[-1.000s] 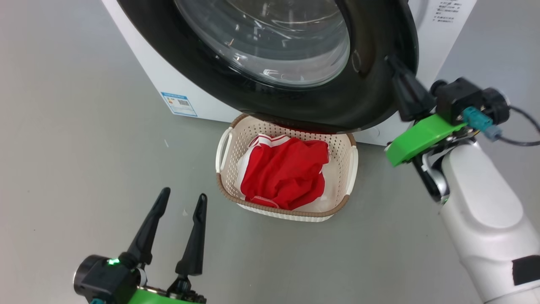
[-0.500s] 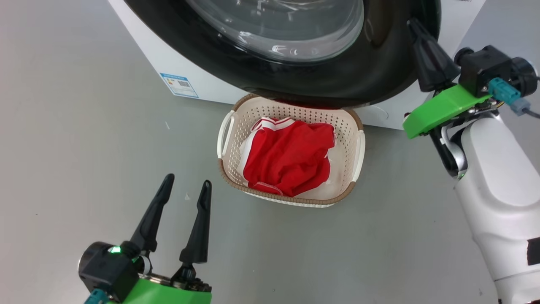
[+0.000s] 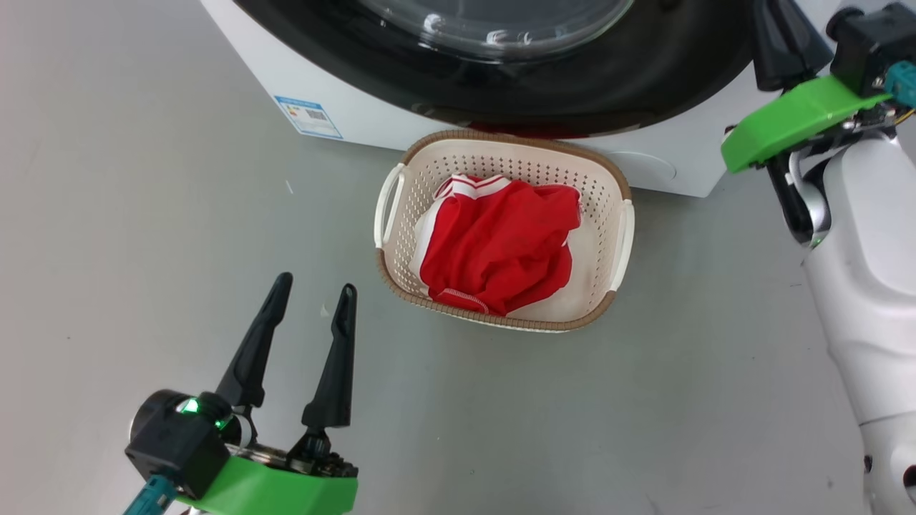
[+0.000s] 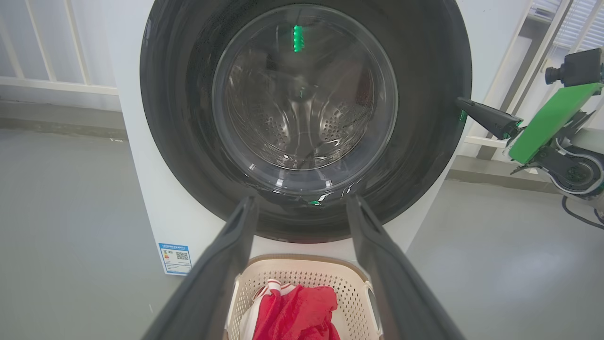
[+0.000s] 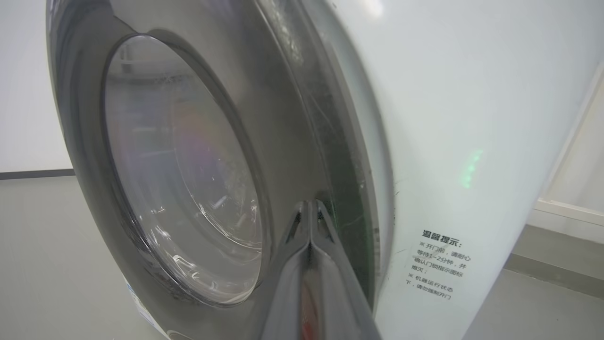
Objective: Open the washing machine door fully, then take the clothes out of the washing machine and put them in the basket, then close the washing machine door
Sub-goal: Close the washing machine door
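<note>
Just ahead of the left pincer, slightly to its right: the basket on the grey floor, with the clothes bunched inside, red with white trim. Left pincer is spread wide, holds nothing and is near the basket without touching it; same spread as a second ago. In the left wrist view the basket sits low between its fingers. The washing machine door is straight beyond, steel drum visible through the glass.

Right pincer is pinched tight with nothing between the fingers, tips against the door's right-hand rim. In the right wrist view its fingertips sit on the dark face of that rim, short of the white front of the washing machine. Same contact on the rim as a second ago.

Diff vs a second ago: the whole head view has shifted, so the camera moved. The door then stood off the machine front and overhung the basket's far rim. Now it lies near flush with the front and the far rim shows in full. Latched or not: cannot tell. Clothes lie the same in the basket.
</note>
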Controlling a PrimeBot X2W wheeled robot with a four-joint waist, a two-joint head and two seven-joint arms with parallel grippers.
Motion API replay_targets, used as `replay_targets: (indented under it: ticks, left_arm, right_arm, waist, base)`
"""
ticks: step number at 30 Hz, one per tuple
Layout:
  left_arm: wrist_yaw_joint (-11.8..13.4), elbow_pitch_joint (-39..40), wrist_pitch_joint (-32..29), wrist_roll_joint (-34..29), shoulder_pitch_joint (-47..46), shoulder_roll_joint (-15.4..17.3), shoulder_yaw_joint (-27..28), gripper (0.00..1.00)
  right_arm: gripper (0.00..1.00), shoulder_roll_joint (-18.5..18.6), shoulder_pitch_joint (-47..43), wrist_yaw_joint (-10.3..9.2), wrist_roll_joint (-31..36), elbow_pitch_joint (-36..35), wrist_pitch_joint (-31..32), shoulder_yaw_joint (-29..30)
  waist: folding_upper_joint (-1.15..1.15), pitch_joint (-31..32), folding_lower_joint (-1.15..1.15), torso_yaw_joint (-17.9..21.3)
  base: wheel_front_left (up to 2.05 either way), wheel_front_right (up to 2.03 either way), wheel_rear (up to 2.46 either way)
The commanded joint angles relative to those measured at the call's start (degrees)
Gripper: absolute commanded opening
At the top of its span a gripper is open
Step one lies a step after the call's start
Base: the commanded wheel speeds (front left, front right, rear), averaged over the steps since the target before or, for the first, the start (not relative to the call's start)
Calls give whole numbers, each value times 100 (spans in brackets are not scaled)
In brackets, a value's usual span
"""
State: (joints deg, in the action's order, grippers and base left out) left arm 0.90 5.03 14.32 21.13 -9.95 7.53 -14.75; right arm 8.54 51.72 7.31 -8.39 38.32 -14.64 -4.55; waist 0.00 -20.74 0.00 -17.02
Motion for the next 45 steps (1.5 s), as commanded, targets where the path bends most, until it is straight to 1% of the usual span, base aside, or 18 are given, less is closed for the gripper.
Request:
replay_targets:
  ticks: [1, 8, 16, 22, 32, 33, 34, 35, 36, 45]
  left_arm:
    - [-54, 109, 67, -81, -166, 53, 223, 100]
    - [-138, 64, 67, -116, -242, -9, 243, 100]
    - [-146, -23, 67, -106, -248, -78, 242, 100]
    - [-122, -48, 67, -121, -217, -99, 257, 100]
    - [-79, -112, 68, -91, -185, -135, 284, 100]
    - [-76, -117, 68, -92, -185, -136, 284, 100]
    - [-72, -120, 68, -94, -184, -136, 285, 100]
    - [-66, -122, 68, -95, -183, -135, 288, 100]
    - [-62, -126, 68, -94, -180, -134, 291, 100]
    - [-4, -209, 66, -58, -163, -114, 318, 100]
  right_arm:
    - [0, -37, 247, 18, 74, -42, -36, -93]
    - [0, 16, 627, 18, 32, 172, -36, -2]
    - [0, 30, 800, 18, 18, 363, -36, 130]
    - [0, 31, 753, 18, 69, 390, -36, 231]
    - [0, -132, 518, 18, 123, 237, -36, 204]
    - [23, -148, 493, 18, 120, 213, -36, 198]
    - [48, -161, 471, 18, 116, 193, -36, 193]
    - [98, -170, 453, 18, 110, 172, -36, 189]
    - [100, -182, 428, 18, 107, 144, -36, 186]
    - [100, -354, -92, 18, 54, -263, -36, 21]
  waist:
    - [0, -75, 0, -46]
    - [0, -192, 0, -146]
    - [0, -181, 0, -223]
    - [0, -112, 0, -211]
    - [0, -54, 0, -72]
    - [0, -48, 0, -57]
    - [0, -43, 0, -44]
    - [0, -39, 0, -31]
    - [0, -32, 0, -18]
    - [0, 56, 0, 109]
  base:
    - [0, 0, 0]
    - [0, 0, 0]
    - [0, 0, 0]
    - [0, 0, 0]
    - [0, 0, 0]
    - [0, 0, 0]
    - [0, 0, 0]
    - [0, 0, 0]
    - [0, 0, 0]
    - [0, 0, 0]
